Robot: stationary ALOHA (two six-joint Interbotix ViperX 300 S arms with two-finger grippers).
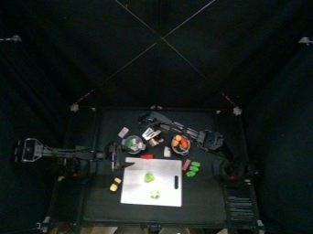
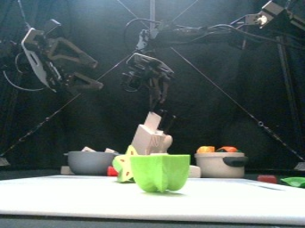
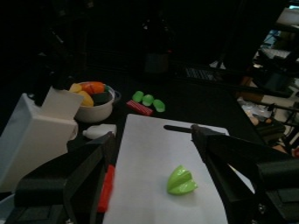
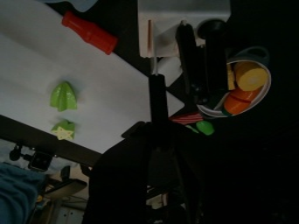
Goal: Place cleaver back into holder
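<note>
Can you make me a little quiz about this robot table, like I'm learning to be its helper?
1. True or false: the green star fruit lies on the cutting board.
2. Which gripper hangs above the holder? A: left. B: right.
3. Fill in: the cutting board's colour is ___.

Key
1. True.
2. B, the right gripper.
3. White.

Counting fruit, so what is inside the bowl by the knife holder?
The bowl holds orange and yellow pieces, possibly fruit; the count is hidden.
</note>
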